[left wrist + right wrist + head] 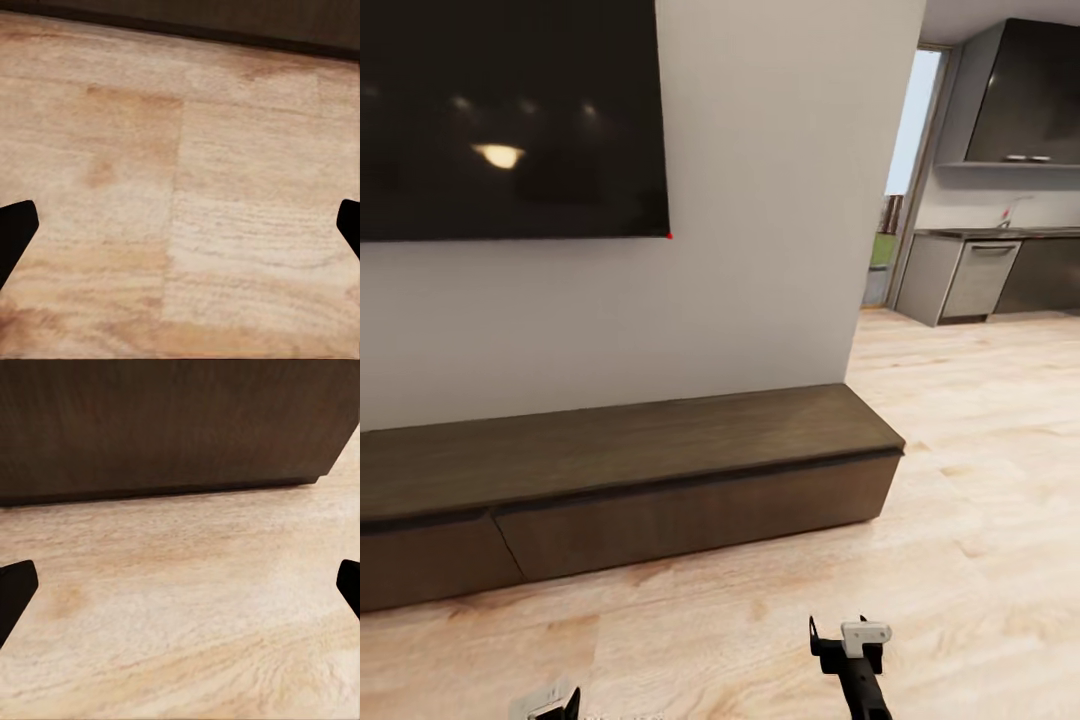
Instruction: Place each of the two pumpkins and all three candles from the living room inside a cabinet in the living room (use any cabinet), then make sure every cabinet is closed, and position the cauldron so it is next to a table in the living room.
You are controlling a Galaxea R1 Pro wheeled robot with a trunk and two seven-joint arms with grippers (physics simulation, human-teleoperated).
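Note:
The long, low dark brown cabinet (pixel 630 470) runs along the wall under a black screen, all its flat drawer fronts shut. Its front face also fills the far part of the right wrist view as the cabinet (pixel 172 427), and a dark strip of it edges the left wrist view. My right gripper (pixel 838 640) hangs low over the wood floor in front of the cabinet's right end, fingers spread wide with nothing between them. My left gripper (pixel 550 705) is at the bottom edge of the head view, also open and empty over bare floor. Pumpkins, candles and cauldron are out of view.
A large black wall screen (pixel 510 115) hangs above the cabinet. Light wood floor (pixel 980 450) stretches to the right toward a kitchen with grey units (pixel 980 275) and a doorway (pixel 905 160). The wall corner (pixel 860 300) ends just past the cabinet's right end.

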